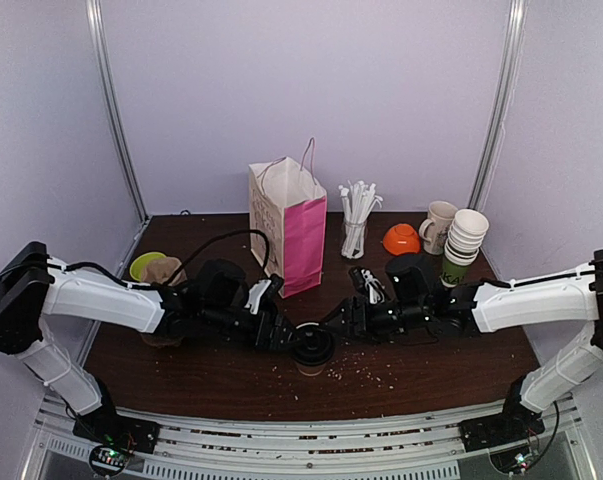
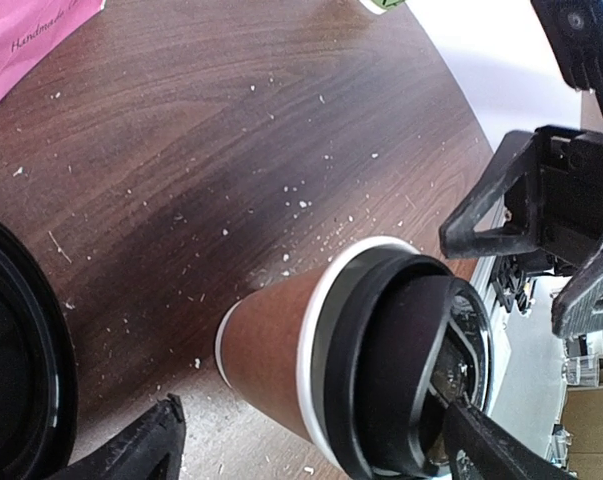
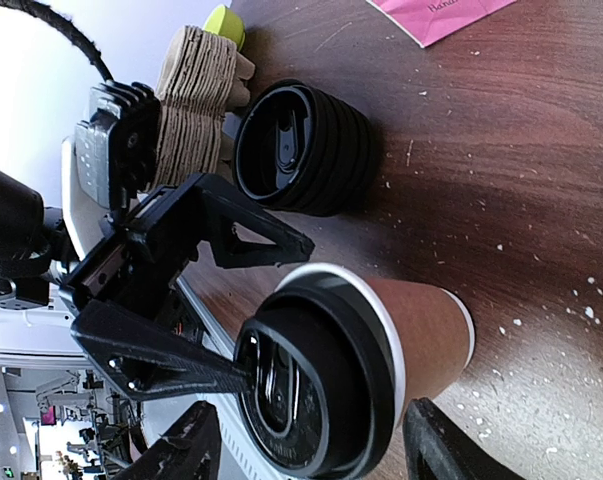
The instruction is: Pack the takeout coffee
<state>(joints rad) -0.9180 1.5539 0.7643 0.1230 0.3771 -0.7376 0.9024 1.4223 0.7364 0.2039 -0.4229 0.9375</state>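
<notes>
The takeout coffee (image 1: 311, 352), a brown paper cup with a black dome lid, stands upright on the dark wooden table near its front middle. It takes up the lower middle of the left wrist view (image 2: 271, 350) and the right wrist view (image 3: 421, 325). My left gripper (image 1: 286, 335) is open on its left; in the left wrist view (image 2: 306, 455) the fingers straddle the cup, and one fingertip (image 2: 476, 440) rests on the lid top. My right gripper (image 1: 339, 322) is open on its right, with its fingers (image 3: 441, 450) on either side of the cup and apart from it.
A pink-and-white paper bag (image 1: 289, 225) stands open behind the cup. A stack of black lids (image 3: 301, 150) lies by the left gripper. Brown cardboard sleeves (image 1: 163, 270) and a green bowl (image 1: 144, 264) sit at the left. A glass of stirrers (image 1: 355, 225), an orange bowl (image 1: 402, 239), a beige mug (image 1: 438, 226) and stacked white-green cups (image 1: 463, 245) stand at the back right.
</notes>
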